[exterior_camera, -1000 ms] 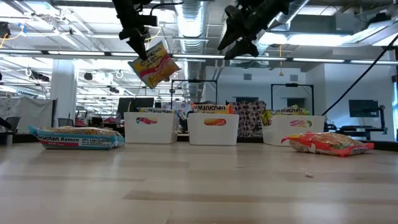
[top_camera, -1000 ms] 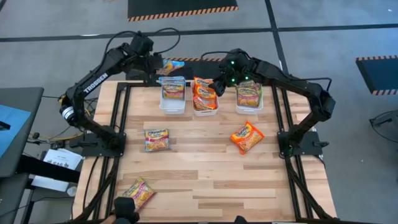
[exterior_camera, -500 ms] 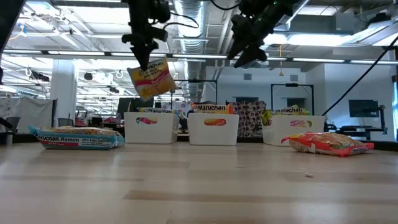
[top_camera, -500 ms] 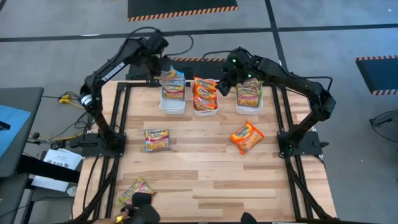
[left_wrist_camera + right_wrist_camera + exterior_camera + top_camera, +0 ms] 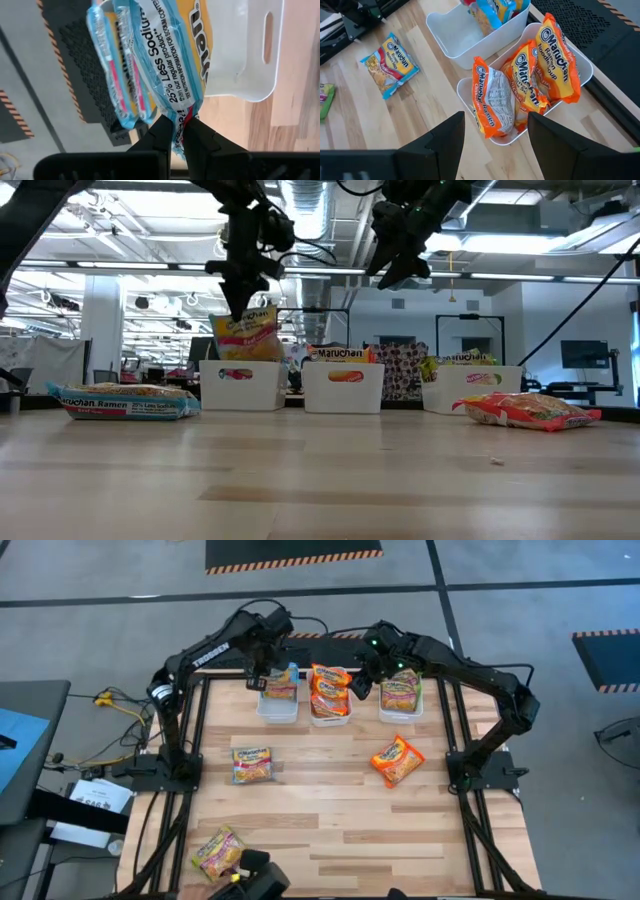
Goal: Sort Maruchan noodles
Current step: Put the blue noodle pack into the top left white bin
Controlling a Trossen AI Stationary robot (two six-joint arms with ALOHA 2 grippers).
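Left tool pinches blue packet, top cropped

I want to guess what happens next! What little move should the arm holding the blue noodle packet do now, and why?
Probably lower a little more, then let go. The left gripper is shut on the blue-edged packet, which hangs upright over the left bin where other blue packets stand. The right gripper hovers open over the middle bin.

Overhead looks straight down, low camera peers level across the table, both catching the bins at twelve o'clock.
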